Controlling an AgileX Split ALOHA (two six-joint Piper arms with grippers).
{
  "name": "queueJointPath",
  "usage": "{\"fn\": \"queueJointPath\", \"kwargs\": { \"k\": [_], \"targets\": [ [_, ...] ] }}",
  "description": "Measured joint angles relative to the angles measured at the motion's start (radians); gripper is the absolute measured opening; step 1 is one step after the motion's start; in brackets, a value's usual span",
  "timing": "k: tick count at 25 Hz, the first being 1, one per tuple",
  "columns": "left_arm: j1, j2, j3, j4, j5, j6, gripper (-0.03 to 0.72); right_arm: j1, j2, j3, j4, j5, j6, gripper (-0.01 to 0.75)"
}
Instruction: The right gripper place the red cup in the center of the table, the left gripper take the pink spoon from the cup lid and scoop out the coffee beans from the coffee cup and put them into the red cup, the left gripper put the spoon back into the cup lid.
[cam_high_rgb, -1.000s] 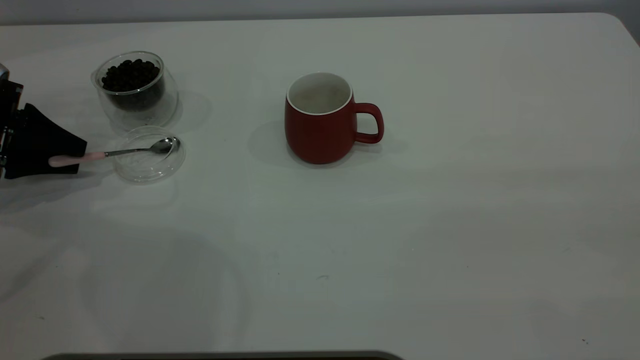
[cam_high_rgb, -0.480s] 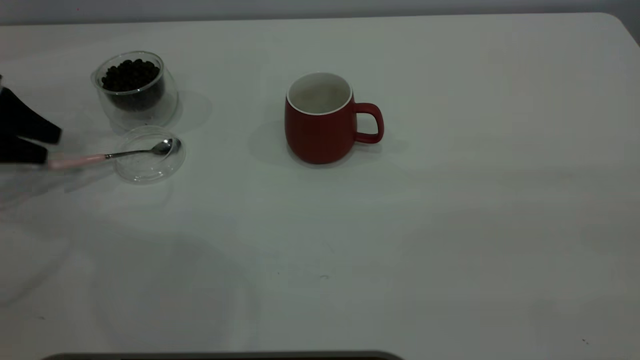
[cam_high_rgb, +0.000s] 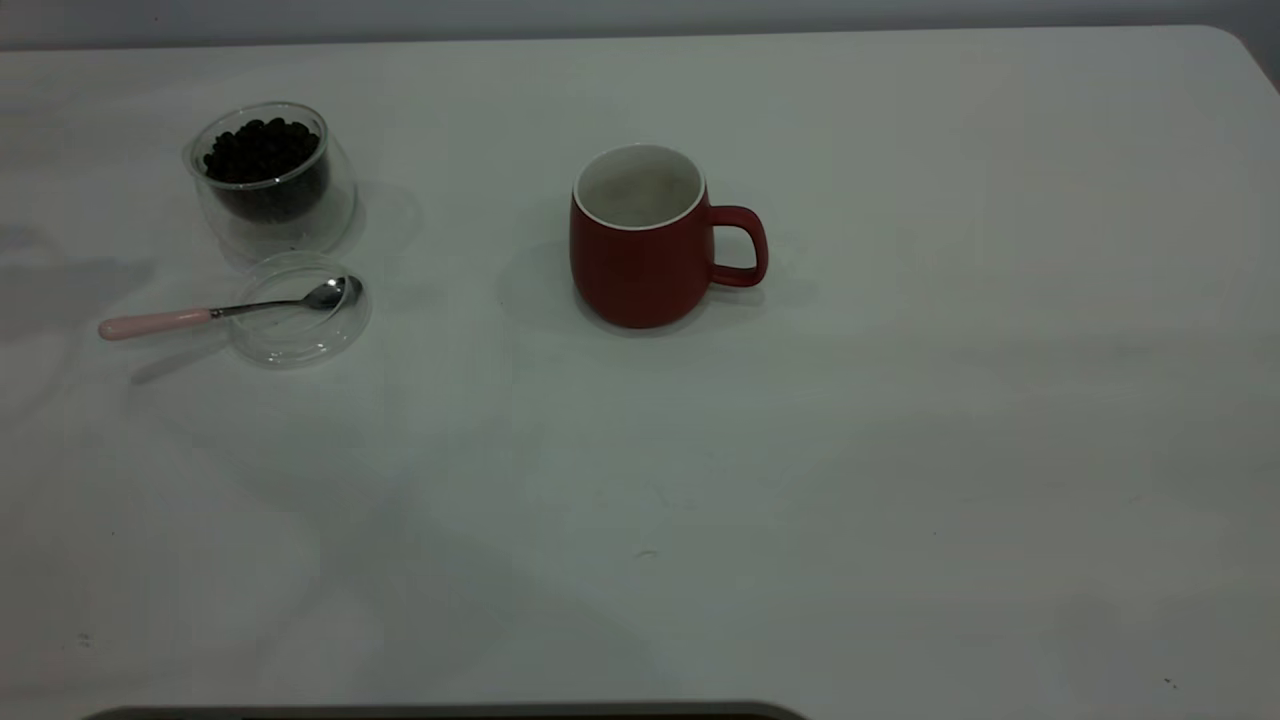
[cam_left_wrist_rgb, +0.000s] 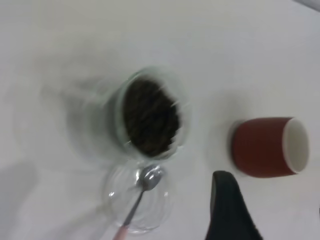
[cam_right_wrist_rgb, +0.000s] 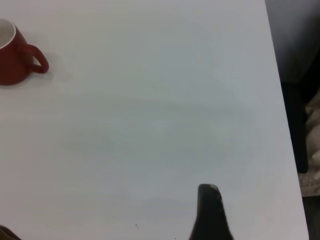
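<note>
**Glass cup, lid and spoon at left, red mug mid-table**

Pink spoon (cam_high_rgb: 228, 310) lies with its bowl in the cup lid (cam_high_rgb: 300, 340), just before the coffee cup (cam_high_rgb: 270, 180) of coffee beans (cam_high_rgb: 262, 150). The red cup (cam_high_rgb: 640, 240) stands mid-table (cam_high_rgb: 900, 450). The left gripper (cam_left_wrist_rgb: 227, 210) hovers above, apart from the spoon; it is open. The right gripper (cam_right_wrist_rgb: 210, 215) hangs well away, likewise open.

pink spoon (cam_left_wrist_rgb: 134, 210) in cup lid (cam_left_wrist_rgb: 159, 214) — untouched

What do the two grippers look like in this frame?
Little shows. The left gripper appears as one black finger tapering to a rounded tip. The right gripper likewise shows one dark, blurred finger. No cables or markings are visible.
</note>
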Motion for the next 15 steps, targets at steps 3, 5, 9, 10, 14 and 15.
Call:
{"fn": "queueJointPath", "kwargs": {
  "k": [3,5,9,10,14,15],
  "targets": [
    [-0.067,-0.184,0.0,0.143,-0.044,-0.123,0.466,0.0,0.0,0.0,0.0,0.0,0.0,0.577],
    [-0.127,-0.291,0.0,0.288,-0.066,-0.218,0.461,0.0,0.0,0.0,0.0,0.0,0.0,0.577],
    [-0.238,-0.467,0.0,0.635,-0.025,-0.542,0.46,0.0,0.0,0.0,0.0,0.0,0.0,0.577],
    [-0.256,-0.503,0.0,0.72,0.008,-0.644,0.46,0.0,0.0,0.0,0.0,0.0,0.0,0.577],
    [-0.325,-0.611,0.017,0.894,0.162,-0.883,0.46,0.0,0.0,0.0,0.0,0.0,0.0,0.577],
    [-0.341,-0.63,0.034,0.908,0.187,-0.914,0.46,0.0,0.0,0.0,0.0,0.0,0.0,0.577]
  ]
}}
